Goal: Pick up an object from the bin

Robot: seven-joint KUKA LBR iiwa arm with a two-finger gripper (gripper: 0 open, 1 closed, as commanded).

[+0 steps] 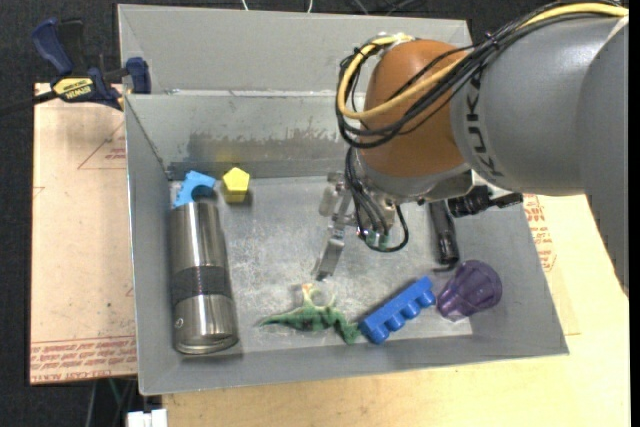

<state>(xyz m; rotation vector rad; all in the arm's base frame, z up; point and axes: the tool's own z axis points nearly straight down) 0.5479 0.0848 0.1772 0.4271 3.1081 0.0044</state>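
My gripper [348, 253] hangs over the middle of the bin floor, open, with nothing between its fingers. One slim silver finger [327, 260] slants down to the left, and its tip stands just above a green toy lizard [312, 320] lying near the front wall. A blue studded brick [398, 310] lies right of the lizard. To the right of the gripper a black stick-like thing [443, 240] stands against the bin's floor, and a purple cup-like piece [469, 289] lies in front of it.
A steel bottle [201, 275] with a blue arch-shaped block at its back end lies along the left wall. A small yellow block [236, 183] sits at the back left. The arm with its orange cover and cables hangs over the right half of the bin.
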